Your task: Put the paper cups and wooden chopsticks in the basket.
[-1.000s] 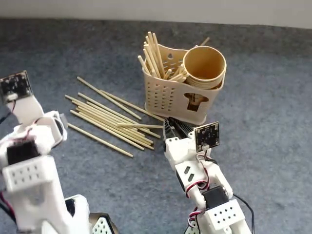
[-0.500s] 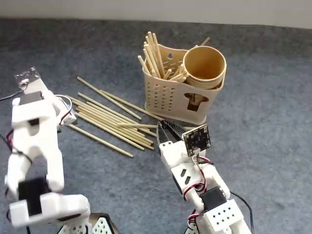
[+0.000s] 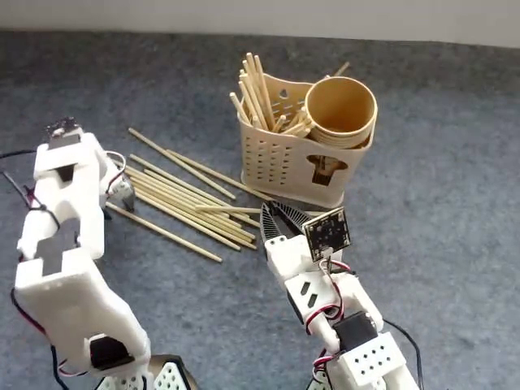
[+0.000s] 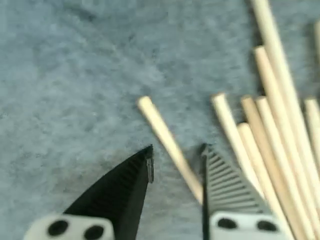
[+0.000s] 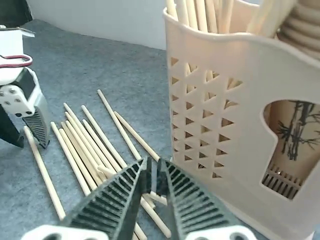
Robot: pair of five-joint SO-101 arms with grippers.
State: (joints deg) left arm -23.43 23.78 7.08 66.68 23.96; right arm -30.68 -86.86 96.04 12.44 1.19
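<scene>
Several loose wooden chopsticks (image 3: 183, 199) lie in a fan on the grey carpet, left of the cream basket (image 3: 296, 166). The basket holds more chopsticks (image 3: 256, 93) and stacked paper cups (image 3: 341, 110). My left gripper (image 3: 120, 193) is low over the left ends of the pile. In the left wrist view it (image 4: 176, 155) is open, with one chopstick (image 4: 162, 132) lying between its fingers. My right gripper (image 5: 152, 170) is shut on nothing, just in front of the basket (image 5: 235, 105); from above it (image 3: 280, 218) sits at the pile's right end.
The basket stands mid-table, with open carpet to its right and behind it. In the right wrist view the left gripper (image 5: 27, 125) shows beyond the loose chopsticks (image 5: 82, 150). A pale wall edge runs along the far side.
The left arm has swung forward and down, bringing its gripper to the left ends of the chopsticks. The right gripper has shifted slightly left.
</scene>
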